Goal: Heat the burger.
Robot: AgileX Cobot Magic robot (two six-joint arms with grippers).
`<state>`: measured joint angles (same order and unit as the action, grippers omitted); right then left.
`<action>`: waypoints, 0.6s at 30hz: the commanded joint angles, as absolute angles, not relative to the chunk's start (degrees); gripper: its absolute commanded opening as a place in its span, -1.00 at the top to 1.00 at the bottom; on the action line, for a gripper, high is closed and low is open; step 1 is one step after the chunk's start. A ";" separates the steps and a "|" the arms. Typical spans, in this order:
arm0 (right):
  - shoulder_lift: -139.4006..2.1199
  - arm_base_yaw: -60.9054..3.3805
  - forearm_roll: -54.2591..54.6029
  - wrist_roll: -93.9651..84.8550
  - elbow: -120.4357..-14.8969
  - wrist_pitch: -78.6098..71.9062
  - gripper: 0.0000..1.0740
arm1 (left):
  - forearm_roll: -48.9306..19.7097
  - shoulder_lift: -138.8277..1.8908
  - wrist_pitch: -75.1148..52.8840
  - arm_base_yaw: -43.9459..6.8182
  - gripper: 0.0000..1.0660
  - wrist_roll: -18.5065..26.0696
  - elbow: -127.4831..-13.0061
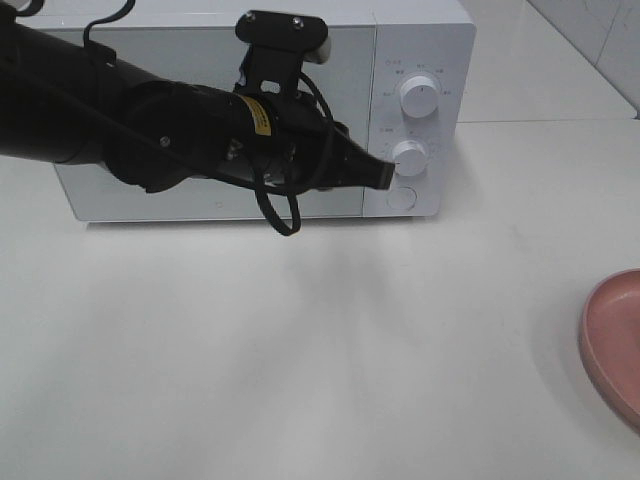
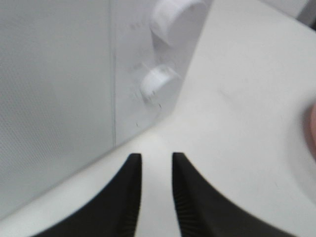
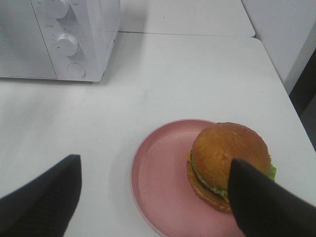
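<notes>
Burger (image 3: 228, 160): sits bun-up on the pink plate (image 3: 158, 182), off-centre toward the rim far from the microwave; round, so no long axis shows; stack axis upright, slightly tilted; green lettuce and a corner of yellow cheese peek out under the bun.
Burger relative to right tool (image 3: 153, 197): between the two fingers, closer to the one whose tip overlaps its edge in the right wrist view; whether they touch cannot be told.
Right tool: fingers wide apart, holding nothing, above the plate.
Left tool (image 1: 385, 177): fingers (image 2: 123, 197) slightly apart with a narrow gap, nothing between them; tips just in front of the microwave's control panel, below the lower knob (image 1: 410, 154) and beside the round door button (image 1: 400, 196).
Microwave (image 1: 150, 90): white, door shut, standing on the white desk (image 1: 300, 350); upper knob (image 1: 418, 95) above the lower one.
In the way: the shut door stands between the burger and the oven cavity; the left arm crosses the door front.
Plate in the high view (image 1: 615, 340): only its edge shows, well apart from the left tool.
</notes>
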<state>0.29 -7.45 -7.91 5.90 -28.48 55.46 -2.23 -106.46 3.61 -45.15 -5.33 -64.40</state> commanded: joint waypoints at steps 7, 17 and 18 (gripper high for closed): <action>1.72 -7.28 -8.25 5.56 -28.36 55.12 -0.42 | -1.66 -101.13 -19.02 -47.96 -0.88 -5.50 -64.92; 1.72 -7.28 -8.25 5.56 -28.36 55.12 -0.42 | -0.97 -94.19 -45.78 -43.72 -0.88 -5.44 -64.92; 1.72 -7.28 -8.25 5.56 -28.36 55.12 -0.42 | -0.97 -94.19 -45.78 -43.72 -0.88 -5.44 -64.92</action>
<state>0.29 -7.45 -7.91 5.90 -28.48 55.46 -1.26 -95.34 -43.09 -45.21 -5.33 -64.46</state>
